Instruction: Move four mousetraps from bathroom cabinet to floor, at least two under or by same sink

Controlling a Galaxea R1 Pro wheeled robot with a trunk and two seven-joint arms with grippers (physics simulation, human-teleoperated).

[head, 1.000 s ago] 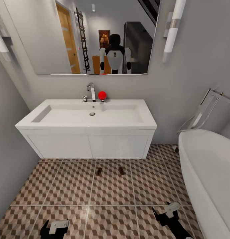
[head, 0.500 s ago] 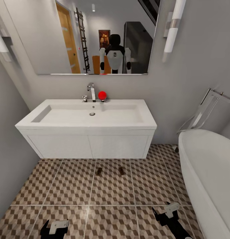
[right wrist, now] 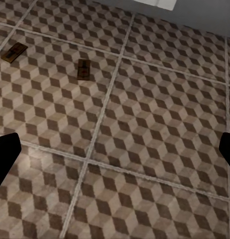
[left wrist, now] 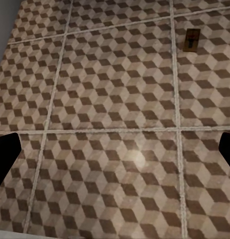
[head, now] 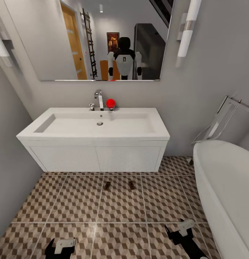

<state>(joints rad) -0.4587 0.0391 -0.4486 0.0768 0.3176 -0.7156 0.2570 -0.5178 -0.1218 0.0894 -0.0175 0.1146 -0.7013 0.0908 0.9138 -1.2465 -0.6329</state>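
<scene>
Mousetraps are lying in pairs on the bathroom floor [head: 74,201] at the lower middle of the head view: one mousetrap [head: 107,185] and a second mousetrap [head: 131,185] are resting flat on the cube-patterned tiles, slightly apart, just in front of the white vanity [head: 95,158]. Above it the sink [head: 99,124] is sitting across the centre of the frame, with a chrome tap [head: 98,99] and a red ball [head: 110,103] at its back edge. A mirror [head: 67,39] in the upper part is showing the robot's reflection. A white bathtub [head: 228,187] is occupying the right edge. At the bottom left the left gripper [head: 61,247] is hanging low over the tiles, and at the bottom right the right gripper [head: 184,230] is doing likewise. Both sets of jaws are standing wide apart and holding nothing.
</scene>
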